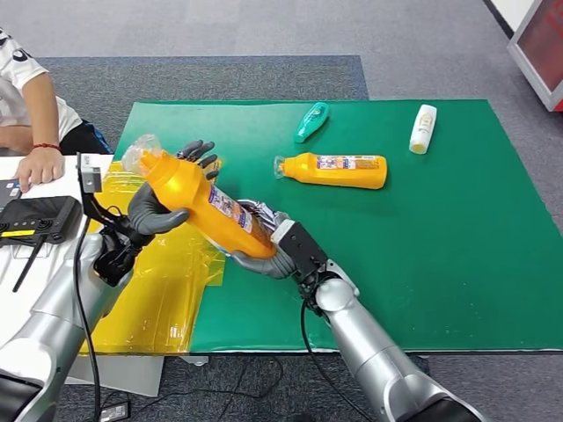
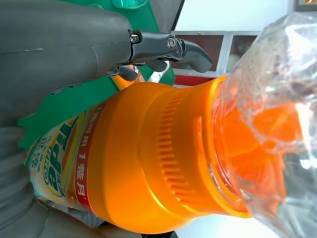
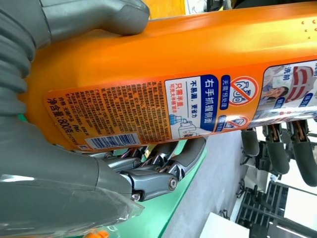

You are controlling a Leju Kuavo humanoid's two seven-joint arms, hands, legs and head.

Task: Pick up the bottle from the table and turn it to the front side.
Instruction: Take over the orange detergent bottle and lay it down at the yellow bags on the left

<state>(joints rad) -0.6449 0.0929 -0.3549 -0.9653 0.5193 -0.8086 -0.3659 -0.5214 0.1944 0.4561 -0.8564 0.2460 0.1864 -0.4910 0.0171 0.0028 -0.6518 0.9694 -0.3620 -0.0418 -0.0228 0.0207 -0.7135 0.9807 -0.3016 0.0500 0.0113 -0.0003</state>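
Held up off the green worktop (image 1: pixel 431 264) between both hands: an orange bottle (image 1: pixel 202 200), lying tilted, cap end raised toward the left hand (image 1: pixel 154 211), base end resting in the right hand (image 1: pixel 269 255). Left hand open against the shoulder just below the cap, thumb under, dark fingers (image 1: pixel 199 151) spread straight on the far side. Right hand cupped under the base, fingers (image 3: pixel 164 166) along one side, thumb pressed on the other. Glossy orange plastic all over; ribbed collar (image 2: pixel 168 153) below the cap, clear crinkled film (image 2: pixel 276 99) covering the cap itself. On the side turned to the right wrist camera, a back label (image 3: pixel 149 111): dense small Chinese print, a barcode, "净含量:800克" near the base, a blue panel reading "右手抓握侧面", and round red prohibition marks. On the side seen from the left wrist, part of a front label (image 2: pixel 60 158) with large yellow-green letters, not fully readable, and a red band with "月 1". Beyond the right hand, on the worktop, a second orange bottle (image 1: pixel 339 170) lying flat; farther still, a teal bottle (image 1: pixel 312 121) and a white bottle (image 1: pixel 423 128). Under the left hand, yellow sheeting (image 1: pixel 159 281). Beside the left hand, a person's hand (image 1: pixel 40 165) on a white surface.
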